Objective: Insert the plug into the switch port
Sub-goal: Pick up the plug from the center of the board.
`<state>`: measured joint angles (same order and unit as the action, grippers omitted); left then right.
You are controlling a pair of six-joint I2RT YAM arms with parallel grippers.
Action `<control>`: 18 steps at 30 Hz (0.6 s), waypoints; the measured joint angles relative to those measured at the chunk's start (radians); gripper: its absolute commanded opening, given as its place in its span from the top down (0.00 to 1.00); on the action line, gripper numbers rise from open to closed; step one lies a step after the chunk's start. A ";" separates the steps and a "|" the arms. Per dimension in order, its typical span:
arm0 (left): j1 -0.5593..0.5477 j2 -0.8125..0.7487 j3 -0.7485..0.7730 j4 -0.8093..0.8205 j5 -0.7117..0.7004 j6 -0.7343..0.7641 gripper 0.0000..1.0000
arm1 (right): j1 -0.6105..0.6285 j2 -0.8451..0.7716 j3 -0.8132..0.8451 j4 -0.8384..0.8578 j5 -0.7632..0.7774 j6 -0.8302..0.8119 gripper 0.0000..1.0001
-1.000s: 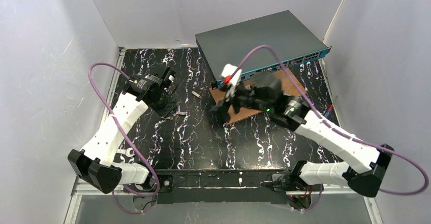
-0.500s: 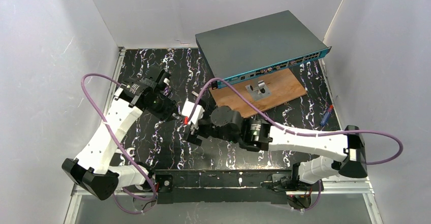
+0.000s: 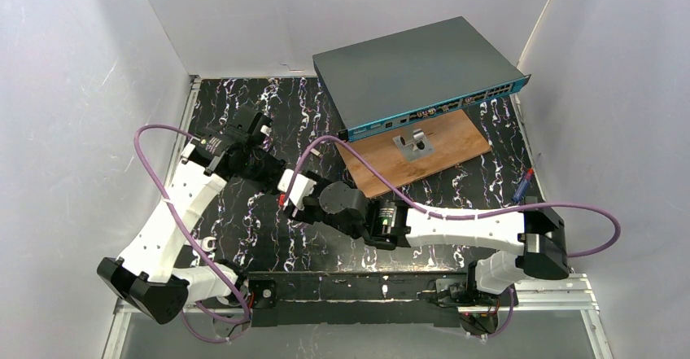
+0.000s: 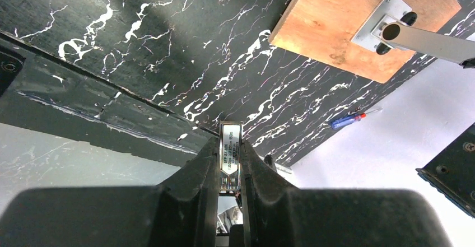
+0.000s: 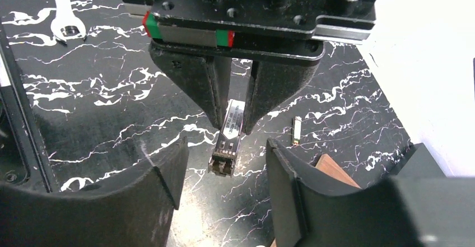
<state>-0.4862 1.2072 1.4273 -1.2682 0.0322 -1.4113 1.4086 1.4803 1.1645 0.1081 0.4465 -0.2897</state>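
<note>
Presently a handover, by my judgement. The right fingers (image 5: 168,174) stand spread on either side of the plug (image 5: 228,138), apparently clear of it. The left fingers (image 5: 201,84) pinch its far end. The next move calls for a square closure, then carriage to the switch (image 3: 415,70), well beyond both.

**Top external view.** Fixed high behind the arm bases, it looked down over the whole surface (image 3: 496,172), with the board (image 3: 439,151) at centre right and the switch (image 3: 407,62) beyond the board.

**Left wrist view.** Set close behind the left hand (image 4: 229,146), it faced the board, which lay far off at upper right.

**Right wrist view.** Set close behind the right hand (image 5: 225,146), it faced the left hand and caught only a corner of the board at its lower edge.

Both wrist views shared the plug (image 4: 230,157), and all three shared the board.
</note>
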 measured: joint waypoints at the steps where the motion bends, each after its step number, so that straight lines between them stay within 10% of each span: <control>1: 0.000 -0.002 -0.002 0.003 0.005 -0.001 1.00 | 0.000 0.003 0.000 0.004 0.004 -0.002 0.46; 15: 0.003 -0.022 -0.028 0.032 0.025 -0.022 0.99 | 0.006 0.027 -0.001 0.026 0.068 -0.006 0.99; 18: 0.005 -0.024 -0.033 0.037 0.026 -0.021 0.76 | 0.006 0.028 -0.002 0.026 0.074 -0.006 0.99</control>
<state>-0.4812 1.1835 1.3941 -1.2308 0.0582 -1.4326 1.4143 1.5082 1.1629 0.1341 0.5201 -0.2955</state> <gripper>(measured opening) 0.131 0.237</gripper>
